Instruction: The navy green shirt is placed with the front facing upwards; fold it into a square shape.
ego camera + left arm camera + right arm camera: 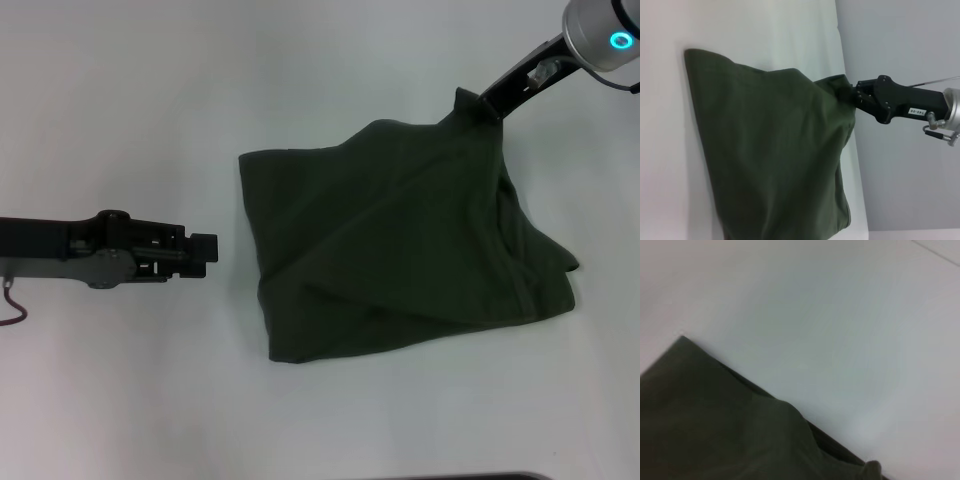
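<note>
Shirt: the shirt (400, 250) lies half-folded on the bench (120, 100), lettering hidden.
Right claw: the right claw (478, 110) pinches the shirt's far corner, lifted.
Left claw: the left claw (208, 250) hangs apart; gap unreadable.

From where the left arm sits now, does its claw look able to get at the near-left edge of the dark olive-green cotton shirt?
Probably yes. The left claw hangs beside the dark olive-green cotton shirt, apart from it, with only bare white table between. The right claw holds the far corner, out of that path.
</note>
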Available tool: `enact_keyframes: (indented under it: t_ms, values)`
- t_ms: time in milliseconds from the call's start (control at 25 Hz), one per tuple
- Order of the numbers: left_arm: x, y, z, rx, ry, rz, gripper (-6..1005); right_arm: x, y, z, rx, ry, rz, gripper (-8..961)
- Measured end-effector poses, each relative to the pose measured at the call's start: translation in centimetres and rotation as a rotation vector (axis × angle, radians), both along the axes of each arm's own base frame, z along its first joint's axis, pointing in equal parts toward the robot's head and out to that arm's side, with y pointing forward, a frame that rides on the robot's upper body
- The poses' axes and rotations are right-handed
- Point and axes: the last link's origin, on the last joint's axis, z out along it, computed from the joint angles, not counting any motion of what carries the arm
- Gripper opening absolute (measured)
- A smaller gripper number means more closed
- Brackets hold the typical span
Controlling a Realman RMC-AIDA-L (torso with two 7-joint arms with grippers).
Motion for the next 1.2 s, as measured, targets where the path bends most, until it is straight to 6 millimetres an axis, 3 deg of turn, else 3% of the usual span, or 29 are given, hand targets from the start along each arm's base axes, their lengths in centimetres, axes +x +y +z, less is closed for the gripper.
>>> enact_keyframes:
  t_ms: [480,1200]
  values:
    - [0.0,0.0,0.0,0.001,0.002,-0.001,419,1.0,0.0,-0.9,-0.024,-0.067,-0.007,87]
    - [0.1,0.1,-0.2,0.005,0.001,-0.005,421,1.9,1.5,0.2,0.105,-0.156,-0.035,122]
